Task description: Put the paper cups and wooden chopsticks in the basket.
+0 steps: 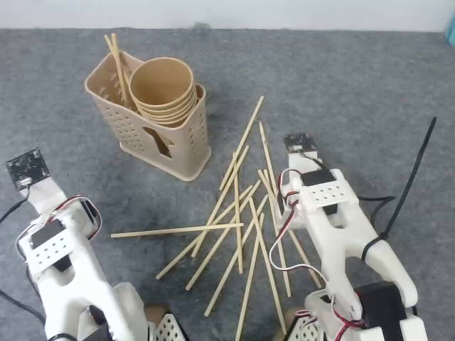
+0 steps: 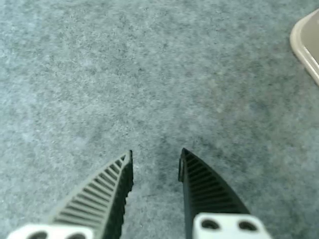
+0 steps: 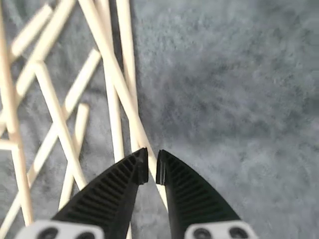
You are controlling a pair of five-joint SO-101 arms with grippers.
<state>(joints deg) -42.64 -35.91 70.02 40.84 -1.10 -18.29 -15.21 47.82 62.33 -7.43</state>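
Hovering low over the loose wooden chopsticks (image 1: 234,220) on the grey mat (image 1: 355,85), your right gripper (image 3: 152,167) is showing fingers almost pressed together above 1 chopstick, so you are likely needing to open them before pinching. Your left gripper (image 2: 156,159) is sitting spread over bare mat, free to help. The paper cups (image 1: 162,82) are standing stacked in the basket (image 1: 178,160).

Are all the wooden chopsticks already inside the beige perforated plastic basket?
No, most thin wooden chopsticks lie scattered on the grey carpet, beside the beige perforated plastic basket.
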